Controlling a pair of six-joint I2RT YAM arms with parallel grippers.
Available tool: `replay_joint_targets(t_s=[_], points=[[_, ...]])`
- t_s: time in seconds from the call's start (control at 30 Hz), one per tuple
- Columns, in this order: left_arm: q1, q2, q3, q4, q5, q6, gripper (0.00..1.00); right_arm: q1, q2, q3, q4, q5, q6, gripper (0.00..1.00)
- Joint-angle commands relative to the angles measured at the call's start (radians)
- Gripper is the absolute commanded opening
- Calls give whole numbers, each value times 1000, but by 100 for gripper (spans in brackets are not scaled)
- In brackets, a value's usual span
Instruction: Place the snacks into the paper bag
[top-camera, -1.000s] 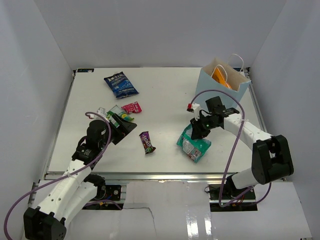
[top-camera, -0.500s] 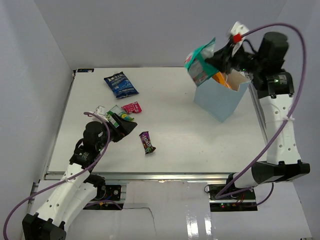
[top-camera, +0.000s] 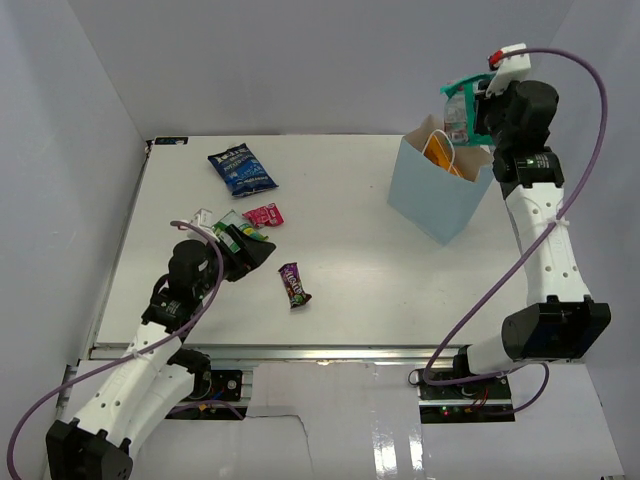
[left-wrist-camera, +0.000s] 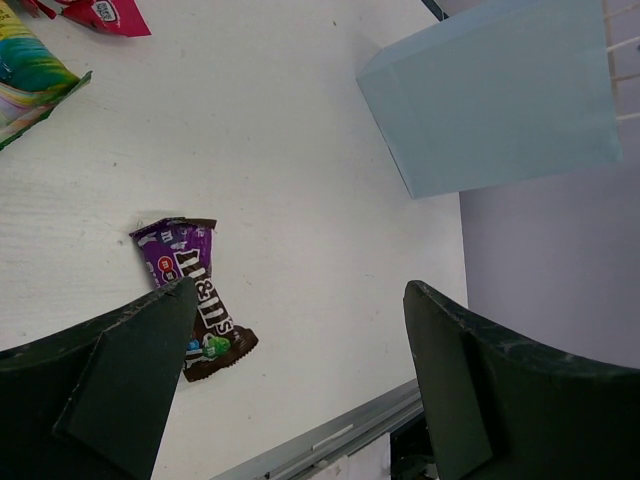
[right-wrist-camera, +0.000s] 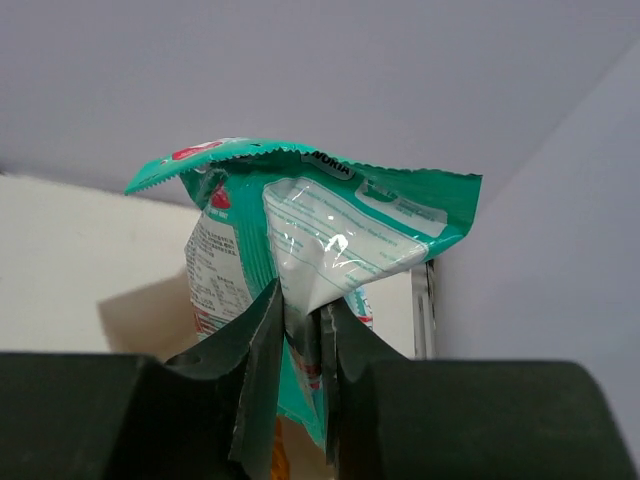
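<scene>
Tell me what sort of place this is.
Probably a lab test cell for robots, not a shop or kitchen: a white table boxed in by plain walls, two arms bolted at its near edge, and snacks and a paper bag set out on it.

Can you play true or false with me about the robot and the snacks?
1. The right gripper holds the teal packet up in the air by the paper bag. True.
2. The paper bag has nothing in it. False: an orange chip bag is inside.
3. The left gripper is squeezing the candy bar. False: it is open, and the candy bar lies loose on the table.
4. The dark blue bag lies on the table. True.
</scene>
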Motion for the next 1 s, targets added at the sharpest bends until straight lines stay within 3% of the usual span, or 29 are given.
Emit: replay_joint_targets(t_s=[0.0, 0.37, 0.63, 0.7, 0.73, 0.83, 0.97], points=[[3, 17, 9, 40, 22, 14, 94, -2, -49, -91, 164, 209, -9, 8], [2, 52, 8, 68, 39, 16, 94, 27, -124, -434, 409, 361, -124, 8], [3, 70, 39, -6, -33, -4, 94, 51, -126, -513, 322, 246, -109, 9], [3, 84, 60, -46, -68, -24, 94, 51, -123, -510, 304, 228, -92, 26], [3, 89, 66, -65, -80, -33, 94, 51, -121, -507, 290, 229, -89, 49], [3, 112, 97, -99, -110, -52, 94, 50, -126, -461, 255, 218, -80, 74], [3, 146, 141, -145, -151, -73, 94, 44, -132, -367, 184, 186, -48, 77]])
